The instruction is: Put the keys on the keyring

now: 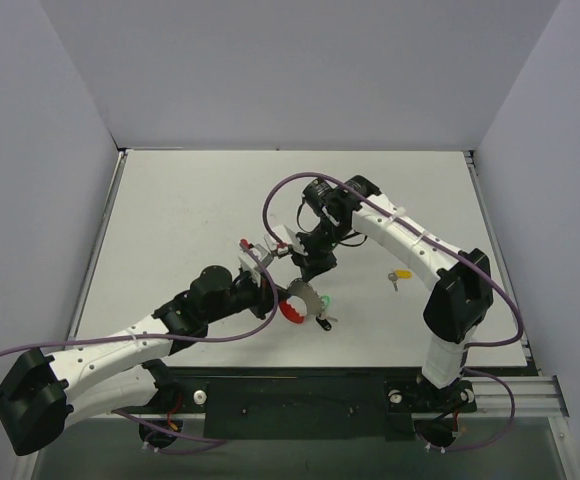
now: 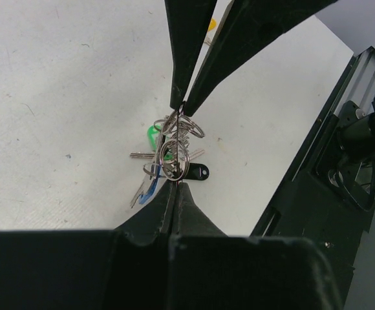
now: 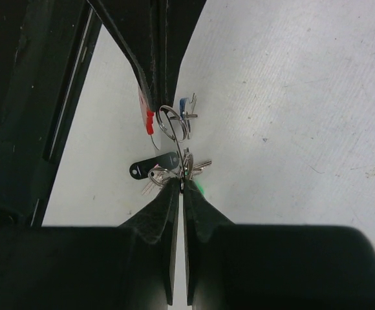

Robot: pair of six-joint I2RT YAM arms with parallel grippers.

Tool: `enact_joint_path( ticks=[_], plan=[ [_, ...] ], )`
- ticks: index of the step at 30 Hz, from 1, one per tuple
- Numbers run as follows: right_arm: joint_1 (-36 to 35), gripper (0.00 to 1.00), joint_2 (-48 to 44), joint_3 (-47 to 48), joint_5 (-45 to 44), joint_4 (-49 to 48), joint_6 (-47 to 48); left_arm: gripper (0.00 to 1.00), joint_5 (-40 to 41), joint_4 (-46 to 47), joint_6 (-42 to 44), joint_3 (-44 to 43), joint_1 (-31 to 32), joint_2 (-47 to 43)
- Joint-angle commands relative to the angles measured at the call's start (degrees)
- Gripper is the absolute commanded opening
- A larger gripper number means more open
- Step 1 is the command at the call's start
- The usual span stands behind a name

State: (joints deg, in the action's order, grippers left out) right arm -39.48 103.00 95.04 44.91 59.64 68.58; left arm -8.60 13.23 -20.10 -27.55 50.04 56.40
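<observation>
Matte white table (image 1: 190,220), thin round keyring (image 1: 292,314)

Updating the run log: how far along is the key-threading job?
Done, apparently: the green-capped key, blue-capped key and black-capped key hang bunched at the red-and-silver round metal keyring. In hand: the left pincer and right pincer are both shut on that keyring. Remaining: the yellow-capped key lies alone on the white table.
</observation>
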Motion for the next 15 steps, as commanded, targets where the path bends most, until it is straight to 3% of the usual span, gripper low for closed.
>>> enact_joint_path(
  ticks=[1,6,15],
  plan=[
    [-2.4,0.0,-2.1,1.7,-7.4,3.7,3.2,0.0,-1.3,2.1,0.1,-1.5,-0.1,-0.1],
    [-2.4,0.0,-2.5,2.3,-9.7,3.8,3.6,0.02,-0.3,6.1,-3.4,1.4,-1.3,-2.3],
    [-2.5,0.0,-2.5,2.6,-9.0,3.3,3.7,0.33,0.3,12.6,-5.2,7.9,-2.5,-10.5]
  ],
)
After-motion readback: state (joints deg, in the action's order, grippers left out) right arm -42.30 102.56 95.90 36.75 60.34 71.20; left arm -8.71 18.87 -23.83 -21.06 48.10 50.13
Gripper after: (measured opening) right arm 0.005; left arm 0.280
